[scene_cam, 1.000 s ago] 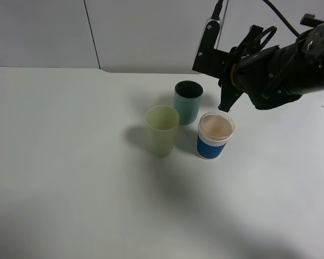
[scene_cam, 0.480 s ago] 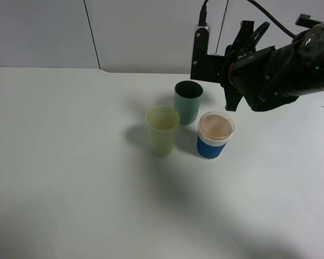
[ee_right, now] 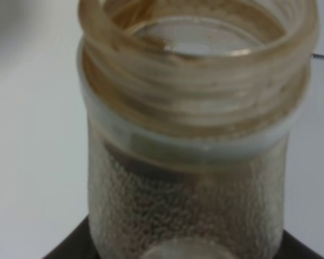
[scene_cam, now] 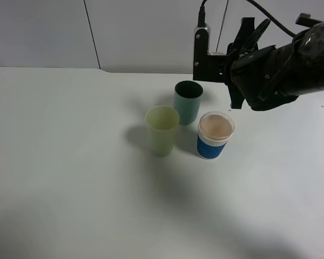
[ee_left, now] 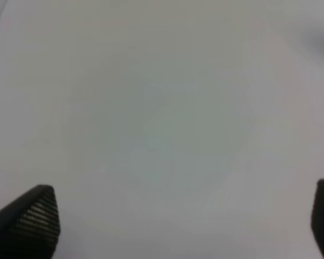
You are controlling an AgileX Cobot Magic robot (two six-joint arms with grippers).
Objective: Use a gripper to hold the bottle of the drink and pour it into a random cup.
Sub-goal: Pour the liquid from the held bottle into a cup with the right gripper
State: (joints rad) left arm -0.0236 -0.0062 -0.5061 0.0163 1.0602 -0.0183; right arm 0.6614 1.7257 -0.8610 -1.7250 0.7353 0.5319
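My right gripper hangs above the table behind the blue cup, on a bulky black arm. The right wrist view shows it shut on the bottle: clear plastic, wide capless neck, brown-tinted, with droplets inside. Dark jaw parts flank its base. The arm hides the bottle in the exterior view. No dark drink shows in the neck. The blue cup's inside looks pinkish-tan. My left gripper is open over bare white table, only its fingertips showing, and it is out of the exterior view.
A pale yellow-green cup and a teal cup stand close beside the blue cup on the white table. A grey wall runs along the table's back edge.
My right wrist has rolled from a tilted pose toward upright and risen slightly behind the blue cup. The three cups have not moved.
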